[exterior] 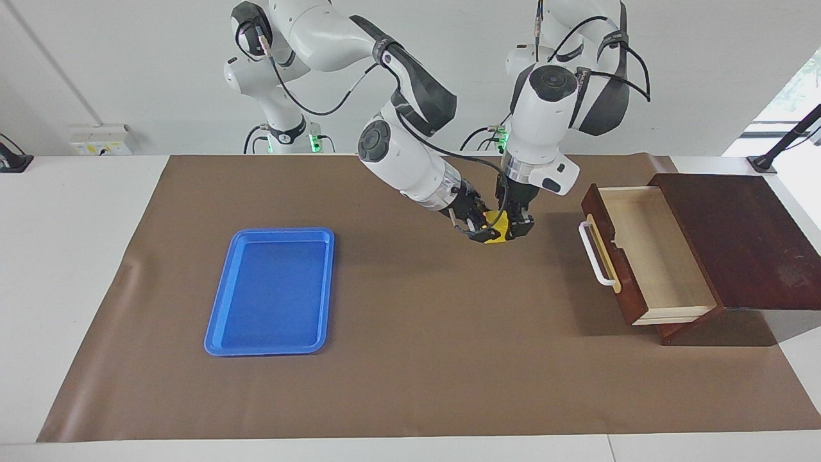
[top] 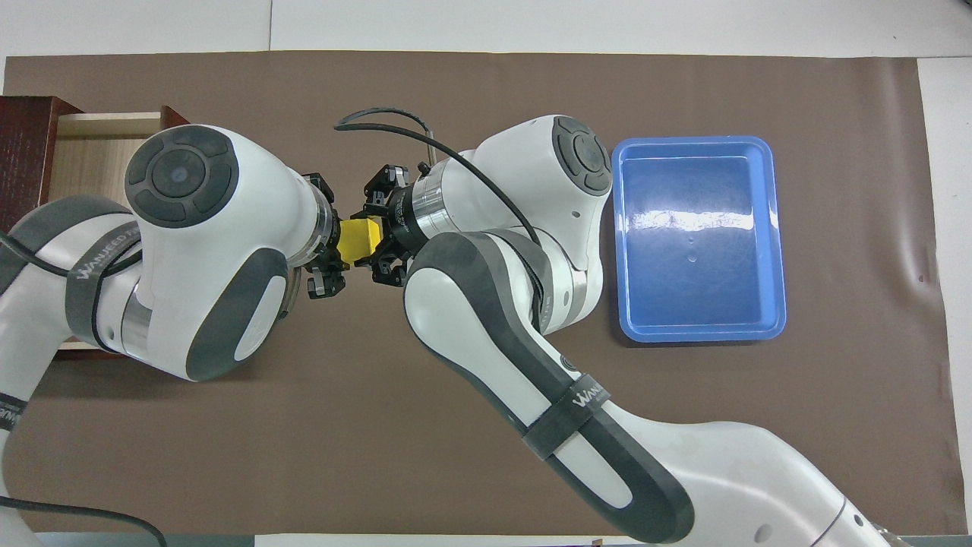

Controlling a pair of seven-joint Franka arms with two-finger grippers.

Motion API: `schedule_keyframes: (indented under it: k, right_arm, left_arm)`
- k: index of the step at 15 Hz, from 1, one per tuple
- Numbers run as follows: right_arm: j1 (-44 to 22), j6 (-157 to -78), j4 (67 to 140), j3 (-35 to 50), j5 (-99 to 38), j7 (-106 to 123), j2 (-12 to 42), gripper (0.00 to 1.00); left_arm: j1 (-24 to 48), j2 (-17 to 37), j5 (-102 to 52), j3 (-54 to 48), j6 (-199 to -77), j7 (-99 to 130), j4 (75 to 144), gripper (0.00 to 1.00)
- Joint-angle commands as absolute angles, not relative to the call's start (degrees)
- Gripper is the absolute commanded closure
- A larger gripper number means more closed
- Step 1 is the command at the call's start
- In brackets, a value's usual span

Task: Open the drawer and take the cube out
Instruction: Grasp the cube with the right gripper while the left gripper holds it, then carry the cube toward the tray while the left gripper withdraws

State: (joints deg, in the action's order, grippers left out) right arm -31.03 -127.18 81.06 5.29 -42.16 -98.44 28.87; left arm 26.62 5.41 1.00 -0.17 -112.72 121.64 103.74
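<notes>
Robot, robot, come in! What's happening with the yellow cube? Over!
Both grippers, left and right, on the cube above the mat. Drawer open, empty. Nothing in the way.

From above, the left arm's big white joint covers most of the drawer [top: 83, 152], handle and all, and the picture's edge cuts off the cabinet [top: 23, 144]. The cube [top: 358, 237] shows a broad yellow face between the two wrists; the left gripper [exterior: 521, 226] and right gripper [exterior: 478, 230] crowd it in the facing view too, so which fingers actually press it can't be read.
</notes>
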Motion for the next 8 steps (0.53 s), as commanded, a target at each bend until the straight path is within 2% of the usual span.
schedule_keyframes:
  k: [1,5,8]
  right_arm:
    - [-30.8,-129.5,81.6,5.3,-41.0,-100.3,28.8,1.0]
    - [-30.8,-129.5,81.7,5.3,-41.0,-100.3,28.8,1.0]
    - [-29.9,-129.4,81.8,5.3,-41.3,-99.1,28.9,1.0]
  left_arm:
    - [26.4,4.5,0.4,0.2,-112.1,122.7,104.0,0.0]
    - [22.9,3.8,0.4,0.2,-111.4,121.7,104.7,0.0]
    - [18.9,2.4,0.5,0.2,-111.4,115.7,107.8,0.0]
